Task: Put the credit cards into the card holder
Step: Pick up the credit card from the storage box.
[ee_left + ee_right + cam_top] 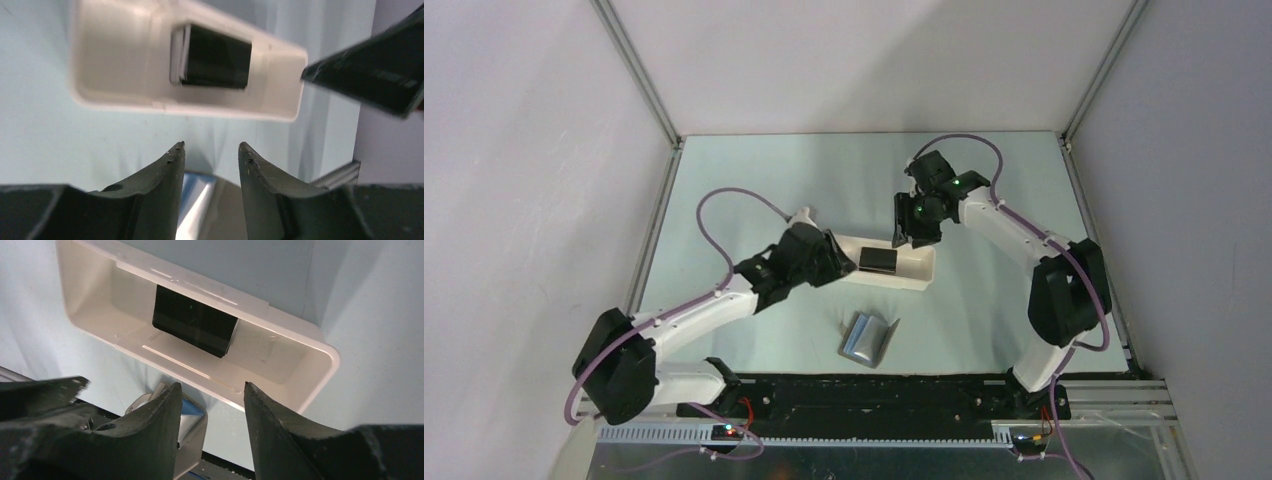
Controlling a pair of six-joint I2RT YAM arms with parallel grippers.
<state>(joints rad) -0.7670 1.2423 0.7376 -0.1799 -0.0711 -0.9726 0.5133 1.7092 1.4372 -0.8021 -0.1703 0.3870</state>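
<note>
A stack of black credit cards [879,260] lies inside a long white tray [921,278]. The card holder [867,340] lies open on the table in front of the tray, its silvery-blue inside facing up. My left gripper [846,263] is at the tray's left end, open and empty. My right gripper [909,238] hangs over the tray's far right side, open and empty too. The left wrist view has the credit cards [215,57] ahead of the left gripper [211,149]. In the right wrist view the credit cards [192,322] lie beyond the right gripper [212,387].
The tray [115,60] sits mid-table, angled slightly. The other arm's dark finger [375,75] reaches in at the upper right of the left wrist view. The card holder [195,420] shows below the tray [280,340] in the right wrist view. Grey walls enclose the table.
</note>
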